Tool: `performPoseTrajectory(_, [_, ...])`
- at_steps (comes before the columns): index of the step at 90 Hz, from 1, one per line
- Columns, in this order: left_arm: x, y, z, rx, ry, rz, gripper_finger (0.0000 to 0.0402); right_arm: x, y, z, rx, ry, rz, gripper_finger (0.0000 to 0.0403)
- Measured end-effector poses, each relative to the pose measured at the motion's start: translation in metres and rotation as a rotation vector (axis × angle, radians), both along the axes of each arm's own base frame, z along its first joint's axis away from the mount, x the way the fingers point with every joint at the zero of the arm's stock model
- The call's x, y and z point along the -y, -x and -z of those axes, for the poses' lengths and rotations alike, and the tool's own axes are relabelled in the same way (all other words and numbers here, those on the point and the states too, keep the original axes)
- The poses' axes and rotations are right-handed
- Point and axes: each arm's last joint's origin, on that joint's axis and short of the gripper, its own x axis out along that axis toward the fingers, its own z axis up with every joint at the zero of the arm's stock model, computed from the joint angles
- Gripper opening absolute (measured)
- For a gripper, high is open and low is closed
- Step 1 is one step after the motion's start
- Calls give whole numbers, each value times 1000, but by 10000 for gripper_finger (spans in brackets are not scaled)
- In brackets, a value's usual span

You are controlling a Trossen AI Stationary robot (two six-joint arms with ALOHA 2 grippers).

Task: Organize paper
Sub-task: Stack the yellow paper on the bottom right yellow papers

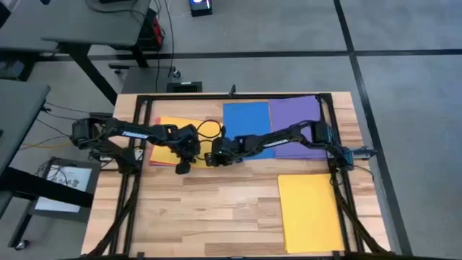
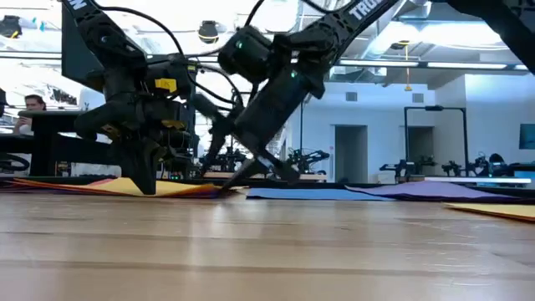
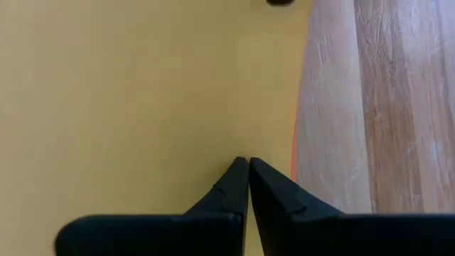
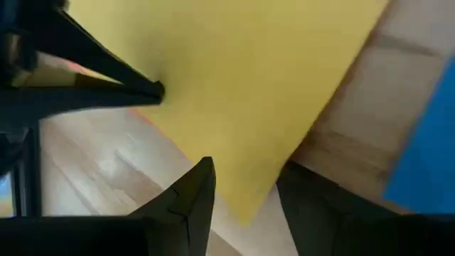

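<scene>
A plain yellow rectangular sheet of paper [image 1: 310,211] is seen lying flat at the near right corner of the pale wooden tabletop [image 1: 209,217], well apart from both arms. Farther back, near the table's middle, the left gripper [image 1: 183,165] is pressed tip-down onto the near edge of a second yellow sheet [image 1: 167,137], its fingers closed together; whether that sheet is pinched cannot be told. A pink-red edge [image 3: 293,146] is shown under this sheet. The right gripper [image 1: 211,159] is held just beside it, fingers [image 4: 186,199] parted around the yellow sheet's corner. Both arms are stretched inward, and white lettering on them is partly legible as "TROSSEN". At the far side, a blue sheet [image 1: 246,124] and a purple sheet [image 1: 296,115] lie side by side.
</scene>
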Motion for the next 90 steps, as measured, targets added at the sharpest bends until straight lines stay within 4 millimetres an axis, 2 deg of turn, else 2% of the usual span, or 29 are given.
performPoseTrajectory(18, [0, 0, 0, -2, 5, -10, 1, 0, 0, -1, -3, 6, -10, 128])
performPoseTrajectory(42, [0, 0, 0, -2, 5, -8, 1, 1, 4, -14, -1, 47, -2, 128])
performPoseTrajectory(90, [0, 0, 0, -2, 6, -10, 1, -2, 7, -9, -43, 27, 12, 128])
